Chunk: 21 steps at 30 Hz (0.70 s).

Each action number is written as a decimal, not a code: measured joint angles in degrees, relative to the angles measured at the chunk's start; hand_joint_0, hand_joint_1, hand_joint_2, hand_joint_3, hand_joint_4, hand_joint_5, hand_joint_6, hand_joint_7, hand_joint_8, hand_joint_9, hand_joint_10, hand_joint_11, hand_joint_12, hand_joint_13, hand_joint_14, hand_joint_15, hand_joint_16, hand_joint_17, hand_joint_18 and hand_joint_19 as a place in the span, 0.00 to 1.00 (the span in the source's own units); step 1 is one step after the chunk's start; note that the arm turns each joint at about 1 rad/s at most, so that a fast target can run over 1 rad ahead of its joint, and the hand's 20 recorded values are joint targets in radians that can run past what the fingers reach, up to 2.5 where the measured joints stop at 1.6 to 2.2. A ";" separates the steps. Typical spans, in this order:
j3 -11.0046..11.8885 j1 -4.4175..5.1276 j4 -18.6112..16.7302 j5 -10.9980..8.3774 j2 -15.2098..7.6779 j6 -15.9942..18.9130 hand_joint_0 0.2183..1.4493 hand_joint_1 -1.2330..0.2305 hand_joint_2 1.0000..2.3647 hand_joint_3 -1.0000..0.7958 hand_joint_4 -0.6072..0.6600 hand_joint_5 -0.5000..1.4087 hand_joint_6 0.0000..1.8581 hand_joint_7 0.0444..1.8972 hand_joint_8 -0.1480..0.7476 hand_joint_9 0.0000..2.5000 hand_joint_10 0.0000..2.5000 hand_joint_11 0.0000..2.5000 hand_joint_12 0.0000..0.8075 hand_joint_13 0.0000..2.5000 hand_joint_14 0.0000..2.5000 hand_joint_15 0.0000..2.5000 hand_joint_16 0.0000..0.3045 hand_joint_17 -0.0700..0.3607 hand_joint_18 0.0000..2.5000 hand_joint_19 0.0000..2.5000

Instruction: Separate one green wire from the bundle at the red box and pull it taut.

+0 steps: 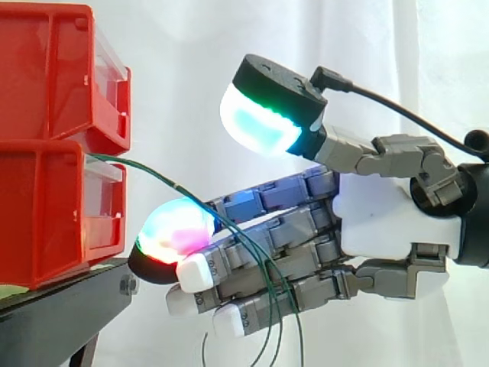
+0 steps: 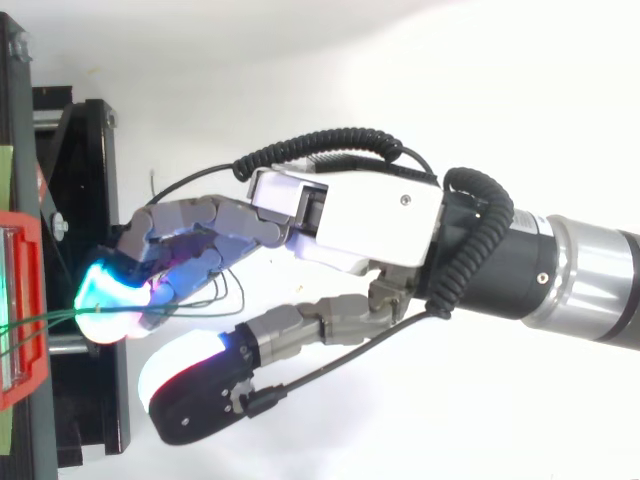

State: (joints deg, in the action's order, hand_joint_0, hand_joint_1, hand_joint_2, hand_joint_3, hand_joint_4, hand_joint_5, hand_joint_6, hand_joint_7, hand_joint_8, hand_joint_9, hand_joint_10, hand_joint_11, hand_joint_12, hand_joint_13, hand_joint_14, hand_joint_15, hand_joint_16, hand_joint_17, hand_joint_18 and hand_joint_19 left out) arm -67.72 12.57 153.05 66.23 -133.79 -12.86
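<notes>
What worries me here is that more than one strand comes along. The green wires run as a close bunch out of the red box just beyond the fingertips. If the hand draws back as it is, I'd expect the whole bunch to follow, or none at all, rather than a single wire. The hand is spread apart: the thumb is lifted high above the fingers with a wide gap under it. The fingers are stretched nearly straight towards the box, so nothing is clamped as far as I can see. A wire lying loose over a finger would likely slip off the moment it is pulled. There is also the box itself, sitting on the black stand below the fingertips; a hard tug on several wires at once might drag it forward. As for where the wires are, they leave the box ahead of the hand and pass over the glowing tip of the uppermost finger. They then slant back and down across the near side of the other fingers and hang free below the hand in several strands. From above they reach the fingertips from the box and loop out beside the fingers on the thumb's side. Whether any strand sits between two fingers I cannot tell.
</notes>
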 measured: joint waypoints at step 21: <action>0.37 1.71 -0.28 -0.59 -0.04 -0.40 0.31 0.43 0.01 0.34 0.65 0.21 0.28 0.71 0.52 0.33 0.00 0.14 0.42 0.30 0.00 0.11 0.15 0.40 0.27 0.12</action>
State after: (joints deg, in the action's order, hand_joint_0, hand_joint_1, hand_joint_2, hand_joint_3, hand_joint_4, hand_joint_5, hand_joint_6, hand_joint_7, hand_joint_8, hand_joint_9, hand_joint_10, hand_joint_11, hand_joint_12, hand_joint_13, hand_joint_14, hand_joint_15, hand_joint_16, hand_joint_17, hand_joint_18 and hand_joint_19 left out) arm -67.34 14.28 152.78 65.64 -133.83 -13.26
